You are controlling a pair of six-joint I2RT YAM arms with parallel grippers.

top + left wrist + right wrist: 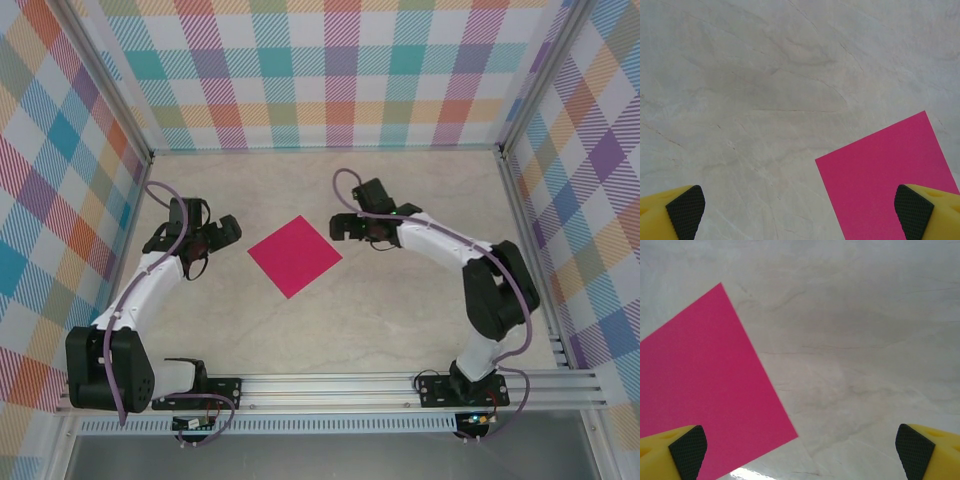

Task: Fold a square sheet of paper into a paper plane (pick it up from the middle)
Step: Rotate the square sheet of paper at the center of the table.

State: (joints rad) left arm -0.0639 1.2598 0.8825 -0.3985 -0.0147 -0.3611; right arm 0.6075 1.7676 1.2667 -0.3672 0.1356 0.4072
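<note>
Overhead and wrist views of a two-arm setup on a pale, marble-patterned tabletop (400, 320) enclosed on three sides by plaid walls (340, 70). The square sheet of paper (295, 256), plain magenta-pink and unfolded, lies flat close to the middle of the tabletop, a little toward its left edge. It is turned so that one corner points at the far edge and the opposite corner at the near edge. The left gripper (222, 236) sits just beside the sheet's left corner, and the right gripper (340, 228) sits just beside its right corner; both face inward across the paper, and neither touches it. Each has its jaws spread wide with nothing between them. In the left wrist view the left gripper (800, 215) shows yellow fingers with black textured pads (686, 211) at the lower corners, and the sheet (885, 175) occupies the lower right, running under the right-hand finger. In the right wrist view the right gripper (800, 455) is framed likewise, with the sheet (705, 385) at the left, reaching beneath the left-hand pad (687, 450). The arm bases are fixed to a metal rail (350, 385) along the near edge.
</note>
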